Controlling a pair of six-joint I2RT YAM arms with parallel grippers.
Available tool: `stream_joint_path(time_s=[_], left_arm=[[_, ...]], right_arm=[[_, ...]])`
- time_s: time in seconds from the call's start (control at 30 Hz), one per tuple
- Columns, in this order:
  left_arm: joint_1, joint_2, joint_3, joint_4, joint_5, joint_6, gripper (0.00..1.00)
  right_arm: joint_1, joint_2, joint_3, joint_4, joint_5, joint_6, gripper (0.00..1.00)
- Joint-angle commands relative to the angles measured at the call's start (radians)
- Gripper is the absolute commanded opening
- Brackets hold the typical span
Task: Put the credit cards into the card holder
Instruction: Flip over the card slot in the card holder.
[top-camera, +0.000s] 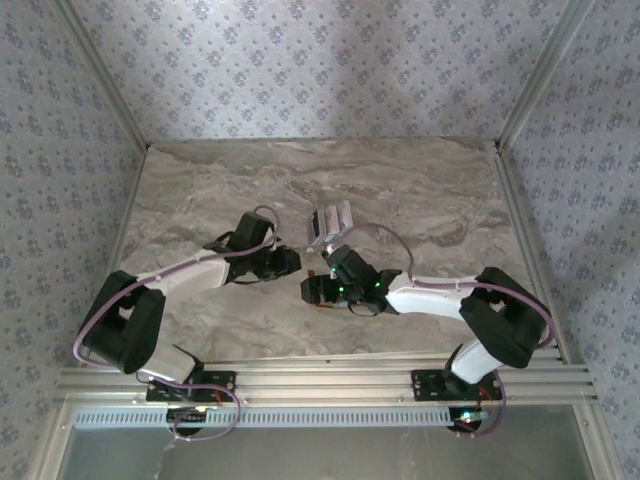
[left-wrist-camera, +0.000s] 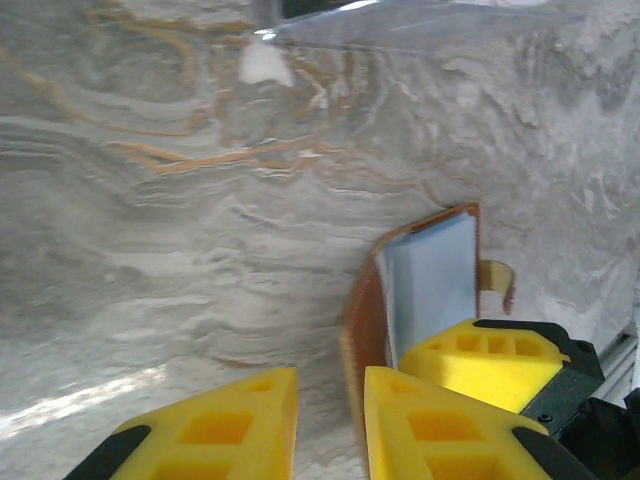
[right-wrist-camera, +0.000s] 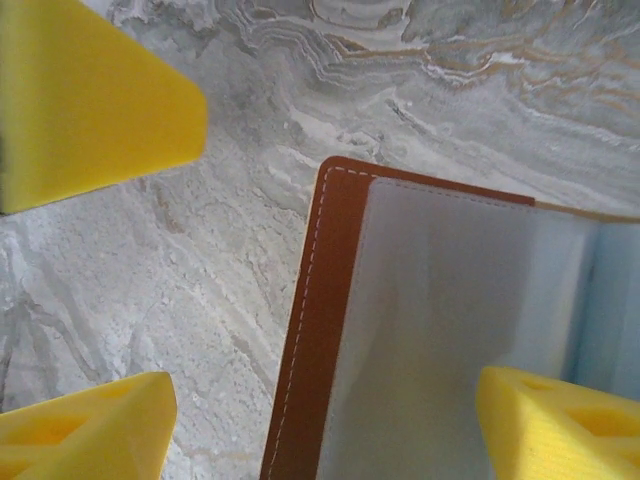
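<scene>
Currently, the card holder (left-wrist-camera: 430, 275) is stood partly open on the marble-patterned table (top-camera: 200, 200). Its tan leather cover is raised on edge and its grey-blue inner pocket is exposed. In the overhead view the holder is largely covered by the right gripper, with the left gripper close beside it.

The left gripper (left-wrist-camera: 330, 385) is positioned at the holder's leather cover. Its jaws are held a narrow gap apart. The edge of the cover is seen running down into that gap, close against one finger. A sliver of table is visible between the cover and the other finger, so a firm pinch on the leather cannot be confirmed.

The right gripper (right-wrist-camera: 328, 390) is positioned over the holder's inner face. Its jaws are spread wide. One finger is placed over the pale pocket lining, and the other over bare table just outside the holder's stitched leather border. Nothing is clamped between them.

The credit cards (top-camera: 331, 222) are stood in a clear plastic rack on the table just beyond the holder, on its far-wall side.
</scene>
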Motion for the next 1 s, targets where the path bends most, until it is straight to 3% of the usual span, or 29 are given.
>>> stream_joint_path(time_s=[0.0,0.5,0.77,0.97], left_arm=[[-0.029,0.035,0.056,-0.022,0.025,-0.011,0.24],[-0.136,0.125,0.246,-0.115,0.001,0.006,0.23],[-0.194,0.25,0.307,-0.118,0.007,0.007,0.19],[-0.199,0.246,0.252,-0.144,-0.036,0.038,0.19]], right_arm=[[-0.02,-0.046,0.002,-0.057,-0.021,-0.03,0.81],[-0.104,-0.205,-0.051,-0.117,-0.04,-0.058,0.73],[-0.172,-0.364,-0.096,-0.188,-0.025,-0.061,0.74],[-0.237,-0.397,-0.079,-0.249,-0.016,-0.097,0.78]])
